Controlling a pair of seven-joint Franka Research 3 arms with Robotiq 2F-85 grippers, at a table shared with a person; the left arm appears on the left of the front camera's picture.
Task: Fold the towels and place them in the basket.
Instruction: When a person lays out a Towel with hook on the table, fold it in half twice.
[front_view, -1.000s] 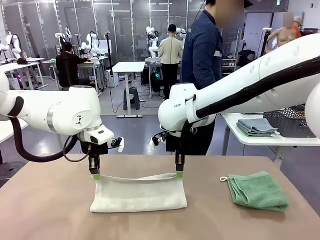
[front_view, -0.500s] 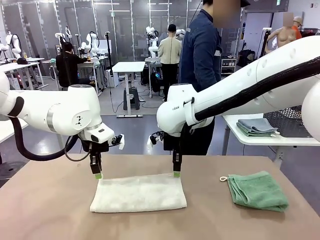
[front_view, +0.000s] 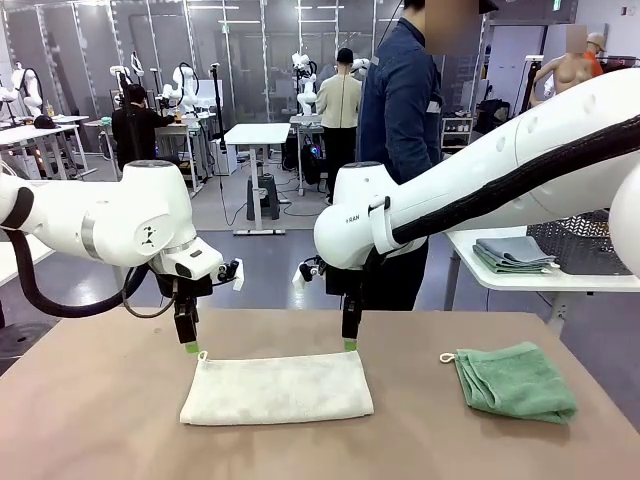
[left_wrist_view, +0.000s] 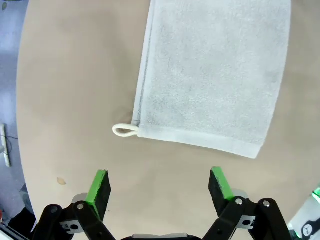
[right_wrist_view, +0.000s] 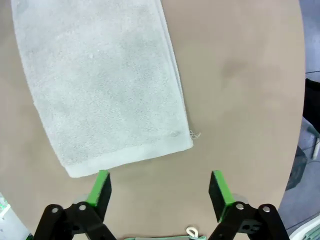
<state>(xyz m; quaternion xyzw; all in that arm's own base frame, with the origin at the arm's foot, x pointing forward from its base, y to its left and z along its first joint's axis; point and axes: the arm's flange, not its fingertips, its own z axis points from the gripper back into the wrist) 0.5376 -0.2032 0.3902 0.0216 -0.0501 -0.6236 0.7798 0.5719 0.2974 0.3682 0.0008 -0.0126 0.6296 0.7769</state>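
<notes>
Both sets of jaws stand wide open and empty. In the left wrist view I can see the green pads (left_wrist_view: 100, 187) spread apart with bare table (left_wrist_view: 65, 75) between them, and the right wrist view shows the same.

The cream-white towel (front_view: 278, 387) lies flat on the table just below both sets of jaws. The left jaws hang over its far corner, where the little white loop (left_wrist_view: 124, 131) sticks out, and the right jaws hang over the other far corner. From the front the tips look just clear of the cloth, though I can't be sure of the gap at that angle. Along the edge nearest the right jaws I make out stacked layers, so I judge it folded at least once.

The green towel (front_view: 515, 380) sits rumpled on the table, well off to the outer side of the right jaws. The basket (front_view: 585, 245) is farther out that way, on a side table beside some grey-blue towels (front_view: 512, 253).

I expect this terry to be light, limp and grippy. It will sag the moment it is lifted, and the layers may slide or fall open if only the top one is pinched. I would take it at the two corners on one short edge, biting deep enough past the hem to catch every layer. I would leave the loop alone, since it is too flimsy to carry a fold.
</notes>
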